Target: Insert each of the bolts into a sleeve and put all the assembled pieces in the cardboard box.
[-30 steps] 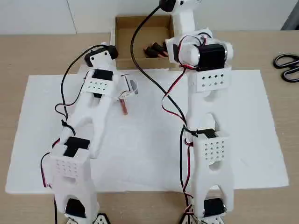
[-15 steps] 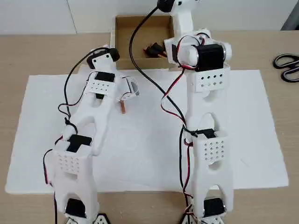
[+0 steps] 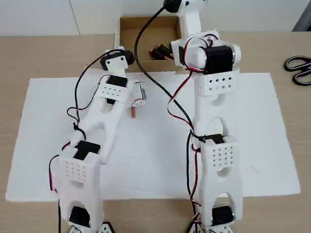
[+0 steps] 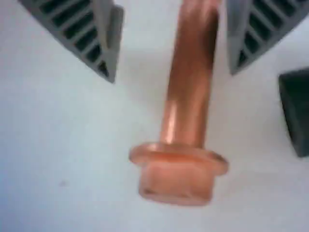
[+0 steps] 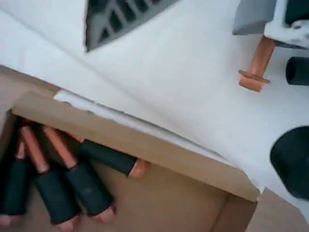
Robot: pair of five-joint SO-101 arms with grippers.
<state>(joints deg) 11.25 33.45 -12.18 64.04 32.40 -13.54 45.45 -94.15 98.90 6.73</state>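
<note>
Left wrist view shows the left tool (image 4: pixel 171 67) clamped on the copper bolt (image 4: pixel 188 106), head free above the white sheet (image 4: pixel 58 145), having carried it sideways away from the dark sleeve (image 4: pixel 294 116) nearby, so insertion appears next and boxing remains.

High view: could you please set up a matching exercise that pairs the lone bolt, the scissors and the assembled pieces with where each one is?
Things:
1. bolt
2. scissors
3. assembled pieces

Places:
a. in the box
b. in the left gripper, over the white sheet
c. on the bare table, far right

Pairs: 1-b, 2-c, 3-a
</note>
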